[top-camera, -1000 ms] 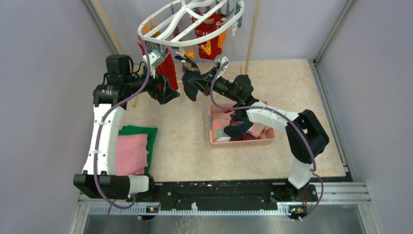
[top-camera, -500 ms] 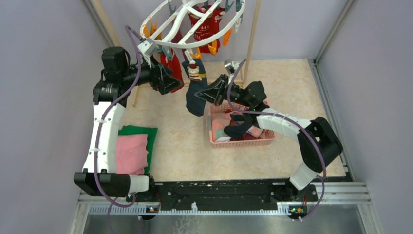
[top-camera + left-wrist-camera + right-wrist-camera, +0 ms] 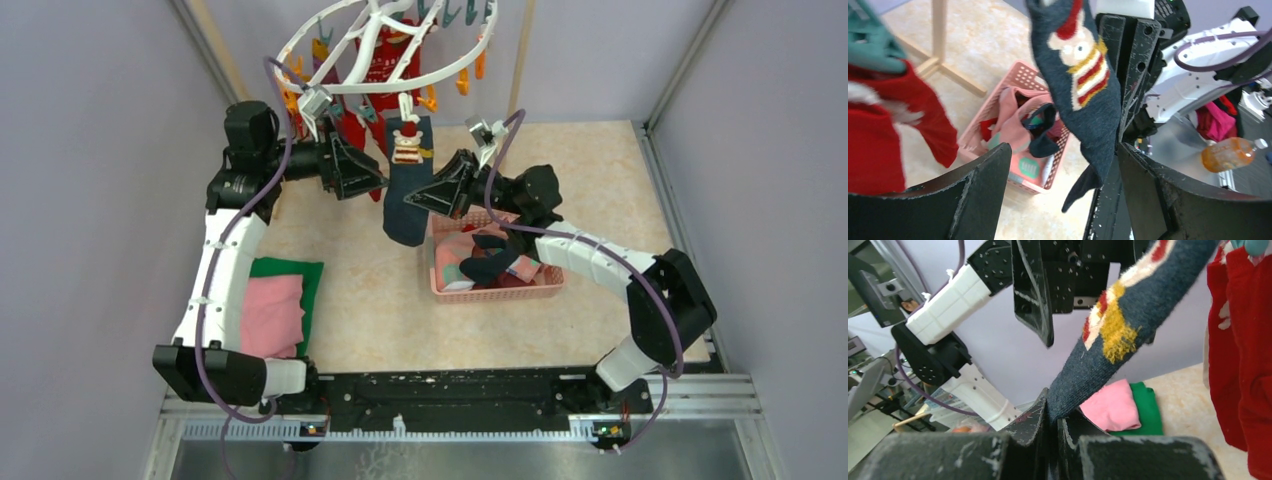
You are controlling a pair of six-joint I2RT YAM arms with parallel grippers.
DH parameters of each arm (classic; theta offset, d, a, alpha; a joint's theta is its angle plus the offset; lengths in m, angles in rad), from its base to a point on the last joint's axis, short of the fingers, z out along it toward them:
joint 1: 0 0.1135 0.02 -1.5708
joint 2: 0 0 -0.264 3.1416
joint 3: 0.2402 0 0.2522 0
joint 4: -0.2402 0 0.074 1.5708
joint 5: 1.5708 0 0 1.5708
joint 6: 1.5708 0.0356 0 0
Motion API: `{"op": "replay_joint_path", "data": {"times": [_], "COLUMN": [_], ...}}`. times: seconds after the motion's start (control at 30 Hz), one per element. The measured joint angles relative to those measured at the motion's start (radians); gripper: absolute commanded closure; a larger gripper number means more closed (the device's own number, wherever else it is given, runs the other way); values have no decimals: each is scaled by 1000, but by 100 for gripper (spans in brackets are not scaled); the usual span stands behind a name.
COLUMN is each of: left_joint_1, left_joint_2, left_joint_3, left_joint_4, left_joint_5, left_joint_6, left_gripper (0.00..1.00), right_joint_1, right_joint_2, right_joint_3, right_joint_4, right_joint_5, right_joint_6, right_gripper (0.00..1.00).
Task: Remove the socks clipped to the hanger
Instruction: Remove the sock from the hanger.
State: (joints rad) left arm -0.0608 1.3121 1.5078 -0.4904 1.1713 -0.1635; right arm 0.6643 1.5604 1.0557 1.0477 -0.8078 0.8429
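Over last sec R gripper (image 3: 414,198), clamped on navy sock (image 3: 400,160), pulled it taut as hanger (image 3: 300,38) swung back; sock top still clipped, L gripper (image 3: 374,180) open alongside, so unclip pending.

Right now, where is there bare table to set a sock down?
Bare table lies between the folded cloths and the basket, and right of the basket. Crowded under the hanger, around the navy sock and red socks.

Both arms reached up and inward, the left gripper (image 3: 372,182) spread wide, the right gripper (image 3: 422,197) pinched shut.
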Motion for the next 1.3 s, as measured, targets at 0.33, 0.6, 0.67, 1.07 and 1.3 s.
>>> {"op": "replay_joint_path", "data": {"times": [0.33,0.6,0.67,1.07,1.3], "left_joint_1": [-85,-95,-98,-161,-195], "left_joint_2": [-1,-3,-3,-3,-3], "left_joint_3": [-59,-58,-58,-58,-37], "left_joint_4": [17,43,43,33,-5], "left_joint_5": [33,35,21,-24,-34], "left_joint_6": [-34,-50,-49,-27,-16], "left_gripper": [36,99,100,100,100], "right_joint_1": [6,7,7,-126,-99], "right_joint_2": [32,32,26,-158,-51], "right_joint_3": [65,74,88,99,225], "right_joint_4": [11,-104,-196,-389,-312], "right_joint_5": [-58,-68,-53,64,77], "right_joint_6": [51,2,-60,-155,-82], "right_gripper": [91,2,1,1,1]}}
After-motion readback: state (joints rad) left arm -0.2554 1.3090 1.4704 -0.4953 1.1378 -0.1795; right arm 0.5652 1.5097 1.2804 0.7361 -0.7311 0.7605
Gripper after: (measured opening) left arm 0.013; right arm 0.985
